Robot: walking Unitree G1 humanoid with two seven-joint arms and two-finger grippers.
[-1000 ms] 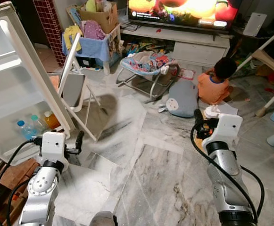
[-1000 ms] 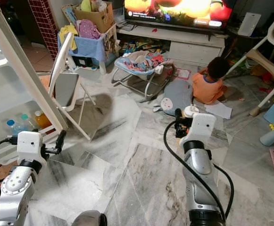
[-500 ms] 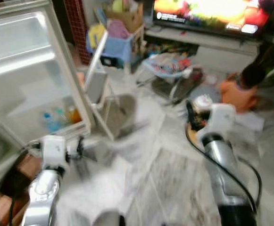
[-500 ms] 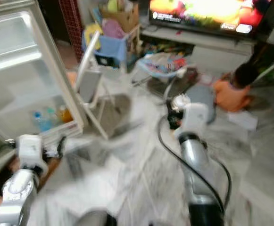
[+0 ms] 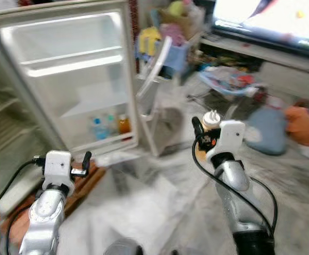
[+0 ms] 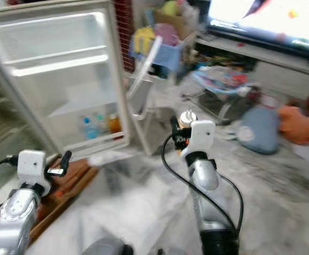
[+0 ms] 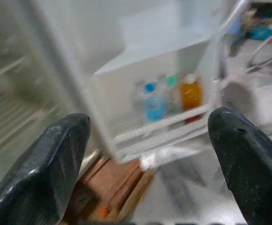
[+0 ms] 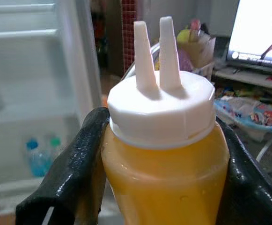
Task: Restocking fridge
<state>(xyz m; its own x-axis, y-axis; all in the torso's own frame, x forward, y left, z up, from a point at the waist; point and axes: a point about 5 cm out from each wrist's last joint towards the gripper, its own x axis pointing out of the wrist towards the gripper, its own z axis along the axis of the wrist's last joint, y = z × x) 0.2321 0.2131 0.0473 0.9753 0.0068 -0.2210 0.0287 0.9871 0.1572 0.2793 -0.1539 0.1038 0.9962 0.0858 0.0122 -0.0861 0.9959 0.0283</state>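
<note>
The fridge door stands open, white inside, and its low shelf holds three small bottles, two with blue and green caps and one orange. The fridge's own wire shelves show at the far left. My right gripper is raised at centre, shut on a yellow sauce bottle with a white twin-nozzle cap. My left gripper is open and holds nothing, low at the left and pointing toward the door shelf.
An open cardboard box with reddish contents lies on the marble floor under the door. A white folding chair leans just right of the door. Beyond are a baby bouncer, a blue-grey cushion, a person in orange and a lit TV.
The camera has swung left, so the fridge door now sits in the left half of the view and the pictures are blurred. Both grippers keep their states; the right still holds the bottle.
</note>
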